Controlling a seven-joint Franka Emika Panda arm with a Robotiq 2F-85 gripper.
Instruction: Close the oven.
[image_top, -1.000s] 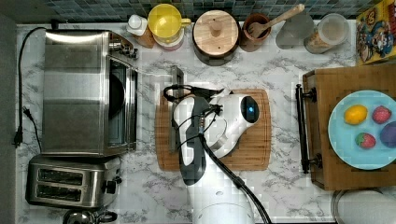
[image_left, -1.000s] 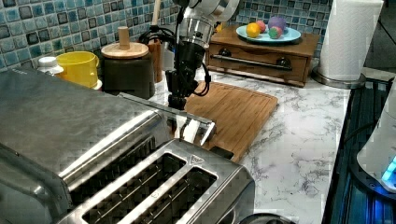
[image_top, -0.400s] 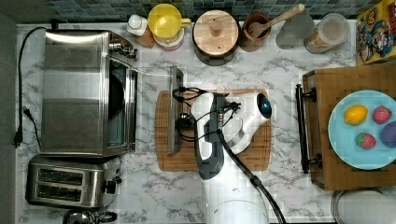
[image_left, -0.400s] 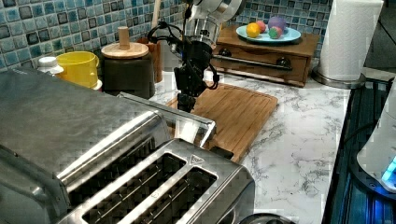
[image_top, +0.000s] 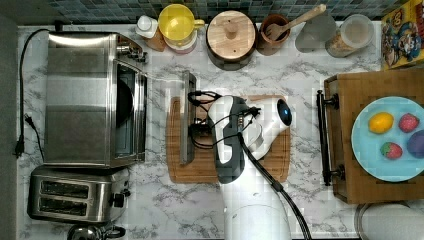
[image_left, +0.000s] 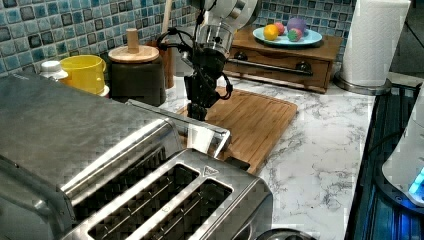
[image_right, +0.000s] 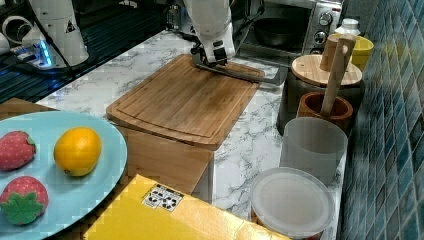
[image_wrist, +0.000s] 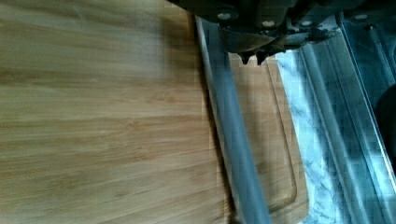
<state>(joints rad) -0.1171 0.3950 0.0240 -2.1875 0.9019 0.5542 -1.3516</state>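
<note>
Standing open: the toaster oven (image_top: 92, 97) sits at the top view's left on the marble worktop (image_top: 305, 75), its glass door (image_top: 165, 117) folded down flat.
Door handle: the metal bar handle (image_top: 187, 117) lies over the edge of the bamboo cutting board (image_top: 280, 165) on the top view's left.
Pincer: the pincer (image_left: 197, 111) points down just beside the bar handle, on the board side; in the wrist view its two fingertips (image_wrist: 252, 57) sit nearly together, with nothing seen between them.
Arm: the white Panda arm (image_top: 250, 200) reaches in from the top view's bottom edge, over the board.
Oven cavity: a dark pan (image_right: 280, 30) shows inside in the right view.
Neighbours: a two-slot toaster (image_top: 75, 195) stands just beside the oven; a yellow cup (image_top: 177, 22) and a wooden-lidded canister (image_top: 230, 35) stand by the tiled wall.
Far side: a blue plate (image_top: 365, 150) of fruit rests on a wooden drawer box (image_top: 350, 87).
</note>
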